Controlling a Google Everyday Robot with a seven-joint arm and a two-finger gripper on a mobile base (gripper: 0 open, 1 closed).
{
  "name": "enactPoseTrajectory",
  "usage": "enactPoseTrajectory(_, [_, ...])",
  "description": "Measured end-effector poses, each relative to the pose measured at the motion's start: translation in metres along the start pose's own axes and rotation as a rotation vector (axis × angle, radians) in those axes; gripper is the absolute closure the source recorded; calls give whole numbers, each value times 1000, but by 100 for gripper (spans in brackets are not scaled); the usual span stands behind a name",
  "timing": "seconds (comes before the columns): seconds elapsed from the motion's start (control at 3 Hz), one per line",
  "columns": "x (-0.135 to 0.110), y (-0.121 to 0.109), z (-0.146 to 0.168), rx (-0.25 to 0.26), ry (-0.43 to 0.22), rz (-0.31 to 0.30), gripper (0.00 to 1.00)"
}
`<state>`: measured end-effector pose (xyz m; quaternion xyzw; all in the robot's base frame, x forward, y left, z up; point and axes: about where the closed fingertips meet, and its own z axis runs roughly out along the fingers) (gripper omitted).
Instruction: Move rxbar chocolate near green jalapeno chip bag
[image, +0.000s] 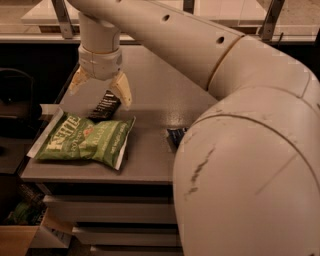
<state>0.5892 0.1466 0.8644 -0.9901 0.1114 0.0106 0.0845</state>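
Camera view looks down on a grey surface (150, 95) with drawers (110, 210) beneath it. The robot's pale arm (230, 80) fills the frame from 5 o'clock up to 12 o'clock and comes down toward the left half of the surface.

The tool (99, 96) hangs at about 10 o'clock from the frame's middle, pointing down, released, with its two fingers spread wide apart. One finger (75, 82) stands toward 9 o'clock and the other (123, 92) toward 3 o'clock.

The rxbar chocolate (105, 106) lies flat on the surface in the gap between those fingers, gripped by neither. Its long axis runs roughly from 1 o'clock to 7 o'clock. Its upper end sits just beside the 3 o'clock finger, and I cannot tell whether the two touch.

The green jalapeno chip bag (85, 140) lies flat at 6 o'clock from the bar, near the front left edge of the surface, with its white lettering facing up. The bar's lower end reaches the bag's upper edge, touching it or nearly so.

A dark blue packet (175, 136) lies at 3 o'clock from the bag, well apart from it and partly hidden behind the robot's arm. At 7 o'clock in the frame, below the surface, the corner of a cardboard box (20, 240) shows.
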Motion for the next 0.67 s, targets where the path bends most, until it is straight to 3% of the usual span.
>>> enactPoseTrajectory(0.67, [-1,-4,2,0,-12,-29,0])
